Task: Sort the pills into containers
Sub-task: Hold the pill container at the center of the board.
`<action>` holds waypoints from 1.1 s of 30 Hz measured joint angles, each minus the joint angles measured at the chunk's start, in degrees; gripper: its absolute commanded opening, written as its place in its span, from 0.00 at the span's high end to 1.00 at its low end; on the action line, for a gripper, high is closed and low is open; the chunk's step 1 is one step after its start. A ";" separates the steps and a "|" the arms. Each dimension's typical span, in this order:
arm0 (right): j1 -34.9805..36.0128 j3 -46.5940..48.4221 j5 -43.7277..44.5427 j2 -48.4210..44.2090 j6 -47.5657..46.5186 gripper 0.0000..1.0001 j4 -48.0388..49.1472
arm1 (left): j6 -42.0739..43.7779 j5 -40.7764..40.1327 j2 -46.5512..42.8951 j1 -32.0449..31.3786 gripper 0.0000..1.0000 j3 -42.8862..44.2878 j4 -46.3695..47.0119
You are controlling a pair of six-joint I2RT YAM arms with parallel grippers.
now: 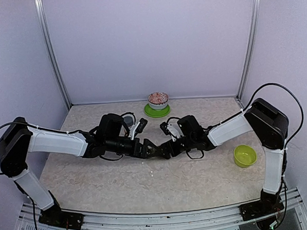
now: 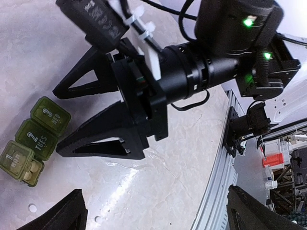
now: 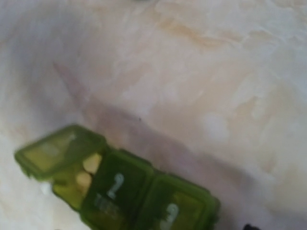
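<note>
Left gripper (image 2: 156,213), fingers spread fully wide and empty, over the marbled table (image 2: 182,158) with three loose pills (image 2: 32,208); beyond, the containers (image 2: 33,141), end lid raised over more of them, lie near the right gripper (image 2: 58,120), whose fingers stand apart holding nothing.

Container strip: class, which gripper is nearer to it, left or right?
Right. The right gripper has its tips right beside the container strip; the left gripper hovers farther back, open.
</note>
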 measured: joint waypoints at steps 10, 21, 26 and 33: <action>-1.40 0.13 -1.44 -3.78 -28.28 0.08 -5.33 | 0.57 -0.81 -3.96 2.71 0.01 -0.20 -1.79; 0.09 0.55 -3.72 -3.93 -52.96 0.07 -9.60 | -0.20 -1.62 -4.35 4.26 0.01 -3.65 -1.49; 2.43 1.66 -2.40 -3.72 -59.74 0.08 -9.79 | -1.29 -2.05 -5.20 5.90 0.01 -5.18 -0.90; 3.28 8.26 0.20 0.35 -65.40 0.12 -12.76 | -2.32 -3.06 -6.21 7.89 0.01 -7.06 -0.15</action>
